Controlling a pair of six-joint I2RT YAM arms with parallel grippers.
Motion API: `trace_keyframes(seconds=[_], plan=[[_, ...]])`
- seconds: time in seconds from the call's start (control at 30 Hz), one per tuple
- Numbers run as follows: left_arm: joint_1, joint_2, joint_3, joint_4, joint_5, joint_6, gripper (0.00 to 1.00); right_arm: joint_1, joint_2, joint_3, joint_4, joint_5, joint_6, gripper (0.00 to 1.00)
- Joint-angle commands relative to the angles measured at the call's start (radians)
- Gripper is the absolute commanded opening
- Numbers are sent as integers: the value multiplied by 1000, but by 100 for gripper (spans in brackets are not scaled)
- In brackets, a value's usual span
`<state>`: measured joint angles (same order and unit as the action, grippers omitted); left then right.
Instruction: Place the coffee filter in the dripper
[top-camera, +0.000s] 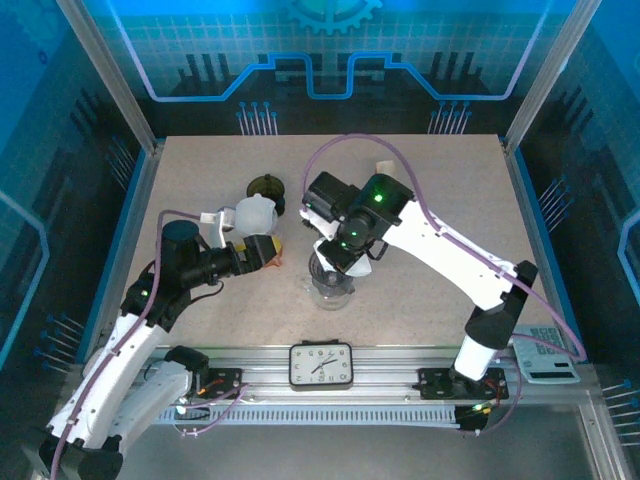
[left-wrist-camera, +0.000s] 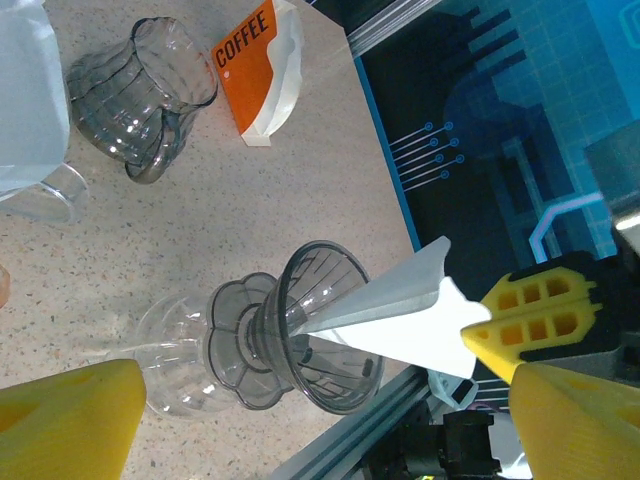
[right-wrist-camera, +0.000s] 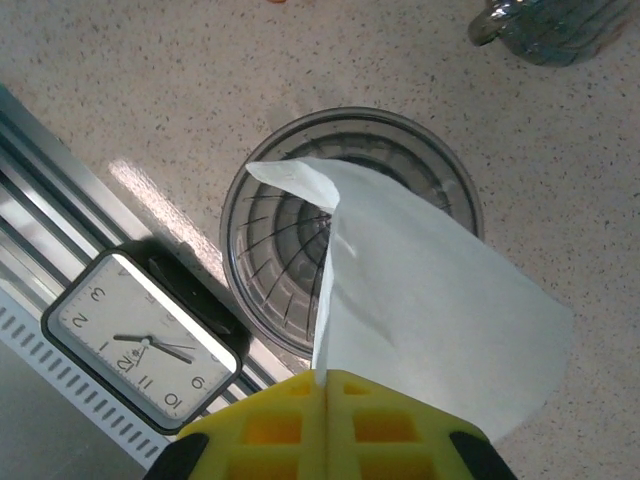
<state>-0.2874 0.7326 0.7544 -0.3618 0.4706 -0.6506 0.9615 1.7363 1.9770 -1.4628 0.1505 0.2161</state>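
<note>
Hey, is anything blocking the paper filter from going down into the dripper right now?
Nothing visible does. The white paper coffee filter, pinched in the right gripper, hangs right at the open mouth of the clear grey ribbed plastic dripper. The cone looks empty inside, with nothing lying across its rim.

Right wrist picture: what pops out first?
The white coffee filter, pinched in the yellow right gripper, hangs with its tip pointing into the clear dripper. A black clock sits just beside the dripper on the front rail.
</note>
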Motion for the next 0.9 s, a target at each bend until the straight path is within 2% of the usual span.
trace_keyframes(seconds=[0.0, 0.17, 0.87], plan=[[-7, -6, 9, -12, 37, 26, 95, 24, 44, 48, -63, 12, -30, 0], [-7, -6, 5, -10, 44, 28, 95, 29, 70, 32, -49, 11, -34, 0], [-7, 6, -13, 21, 64, -2, 95, -12, 19, -226, 165, -89, 7, 0]])
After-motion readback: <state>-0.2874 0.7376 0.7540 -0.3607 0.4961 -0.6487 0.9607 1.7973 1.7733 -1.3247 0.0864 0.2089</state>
